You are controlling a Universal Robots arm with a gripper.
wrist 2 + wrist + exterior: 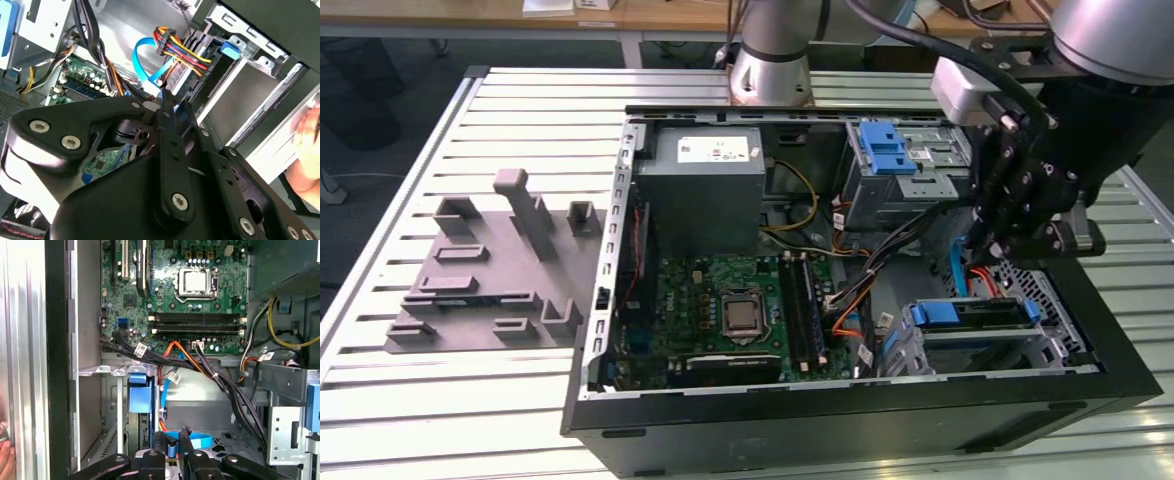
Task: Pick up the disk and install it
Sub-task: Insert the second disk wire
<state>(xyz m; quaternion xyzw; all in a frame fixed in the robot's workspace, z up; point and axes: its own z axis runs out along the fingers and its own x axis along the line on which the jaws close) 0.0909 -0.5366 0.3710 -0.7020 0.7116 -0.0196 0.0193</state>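
Mostly hidden, disk (983,314) sits in bay; gripper (983,250) above, slightly open, empty.

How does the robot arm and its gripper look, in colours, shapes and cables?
The arm is built of silver-grey round tubes with a wide metal base. A thick black cable runs along it toward the wrist, where a light grey box is mounted. The gripper is matte black, made of flat linkage bars joined with shiny silver screws.
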